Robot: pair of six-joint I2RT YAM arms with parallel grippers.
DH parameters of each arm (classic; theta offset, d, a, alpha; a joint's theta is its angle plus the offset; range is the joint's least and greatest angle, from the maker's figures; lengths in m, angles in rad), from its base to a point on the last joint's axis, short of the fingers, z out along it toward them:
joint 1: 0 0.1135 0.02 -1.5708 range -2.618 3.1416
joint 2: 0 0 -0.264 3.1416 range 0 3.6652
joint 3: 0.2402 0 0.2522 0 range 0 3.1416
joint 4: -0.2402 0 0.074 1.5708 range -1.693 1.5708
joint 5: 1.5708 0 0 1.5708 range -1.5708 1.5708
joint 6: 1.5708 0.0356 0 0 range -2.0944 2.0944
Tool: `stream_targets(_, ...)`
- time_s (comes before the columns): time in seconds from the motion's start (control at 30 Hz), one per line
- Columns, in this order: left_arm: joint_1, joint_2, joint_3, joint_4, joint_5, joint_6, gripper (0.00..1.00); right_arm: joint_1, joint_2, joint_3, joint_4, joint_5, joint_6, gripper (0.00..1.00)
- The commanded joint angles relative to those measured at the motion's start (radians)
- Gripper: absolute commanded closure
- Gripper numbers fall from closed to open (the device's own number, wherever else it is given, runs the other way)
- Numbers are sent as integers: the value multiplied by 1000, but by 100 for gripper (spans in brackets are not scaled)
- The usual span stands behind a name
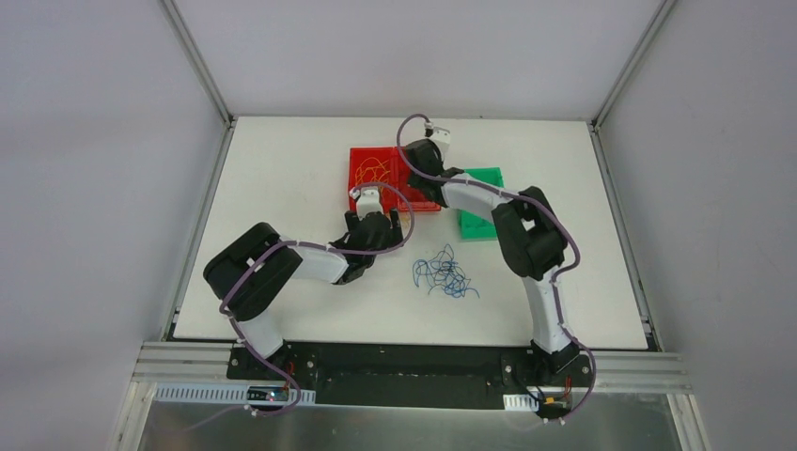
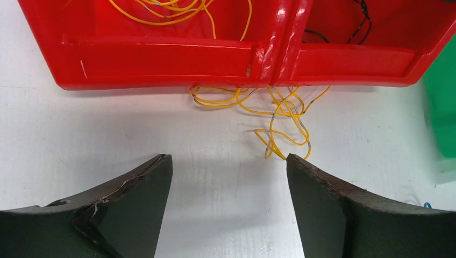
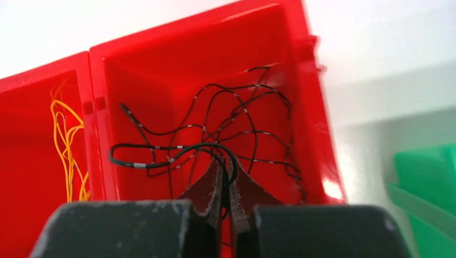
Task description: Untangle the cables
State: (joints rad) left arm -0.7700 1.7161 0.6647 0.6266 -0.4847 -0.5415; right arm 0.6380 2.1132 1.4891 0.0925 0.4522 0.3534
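Note:
A red two-compartment bin [image 1: 362, 155] holds yellow cables [image 1: 378, 169] on its left side and dark cables [image 3: 242, 115] on its right side. More yellow cables [image 2: 271, 110] lie in loops on the table against the bin's near wall [image 2: 161, 62]. A blue tangle of cables [image 1: 446, 275] rests mid-table. My left gripper [image 2: 228, 161] hangs open over bare table, its right fingertip touching the yellow loops' near end. Over the right compartment, my right gripper [image 3: 226, 173] is shut on a dark cable [image 3: 161, 150] that loops out to the left.
A green bin [image 1: 479, 202] stands right of the red bin, under the right arm's forearm; it also shows as green bin [image 3: 430, 183] and green bin [image 2: 443, 102]. The blue tangle lies between the two arms.

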Motion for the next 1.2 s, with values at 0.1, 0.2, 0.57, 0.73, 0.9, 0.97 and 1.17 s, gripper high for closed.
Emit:
stream_targets(0.1, 22, 34, 65, -10, 31, -16, 21, -19, 222, 403, -452, -152, 50, 100)
stream_targets(0.2, 30, 62, 108, -25, 45, -10, 21, -33, 271, 465, -506, -219, 60, 100)
stream_targets(0.57, 62, 181, 229, -92, 39, -6, 38, -30, 50, 239, -394, -266, 73, 52)
stream_targets(0.73, 74, 195, 236, -90, 38, 9, 99, -16, -94, 109, -345, -236, 50, 27)
stream_targets(0.9, 74, 134, 168, -77, 72, 22, 100, -9, -175, 83, -372, -226, 19, 20)
stream_targets(0.97, 74, 100, 136, -74, 92, 29, 100, -8, -187, 80, -380, -219, 9, 20)
stream_targets(1.17, 75, -81, 19, -102, 104, 52, 100, -9, -213, 55, -367, -202, -7, 20)
